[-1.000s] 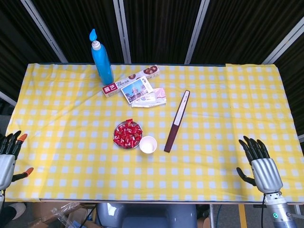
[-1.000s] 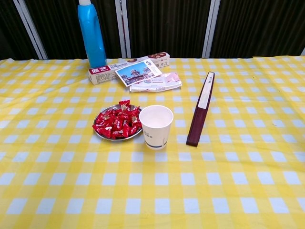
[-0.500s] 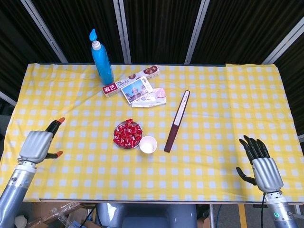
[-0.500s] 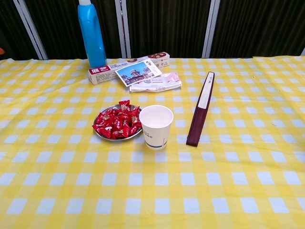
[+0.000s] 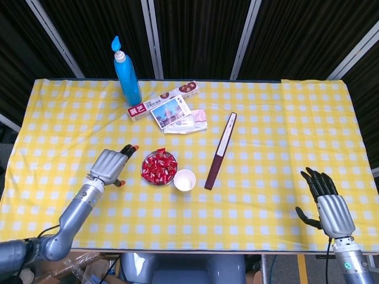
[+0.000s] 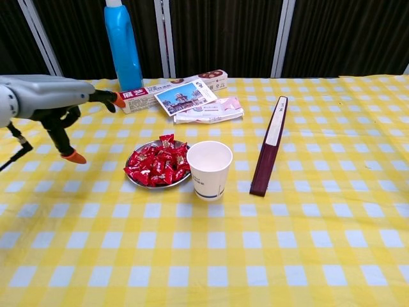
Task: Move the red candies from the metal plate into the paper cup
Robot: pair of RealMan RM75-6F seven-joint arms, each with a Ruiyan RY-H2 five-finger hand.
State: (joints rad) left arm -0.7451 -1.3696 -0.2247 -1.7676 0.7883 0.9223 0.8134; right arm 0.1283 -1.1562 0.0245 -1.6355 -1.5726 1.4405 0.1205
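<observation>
- Red candies (image 5: 160, 167) piled on metal plate (image 5: 145, 175), left of centre on yellow checked tablecloth (image 5: 266, 148); paper cup (image 5: 185, 180) upright, touching plate's right rim.
- Left hand (image 5: 109, 165) just left of plate, above cloth, fingers apart, holding nothing, orange tips showing.
- Right hand (image 5: 328, 207) at near right table edge, well apart from plate, fingers spread, empty.
- Dark closed fan (image 5: 220, 151) lying right of cup, slanted.
- Blue bottle (image 5: 127, 72), long snack box (image 5: 163, 100), postcard (image 5: 170, 111) and pink packet (image 5: 190, 122) behind plate near far edge.
- Nothing between left hand and plate.
- Chest view: left hand only, cup interior partly visible; right hand out of frame.
- Head view: both hands, cup opening visible.
</observation>
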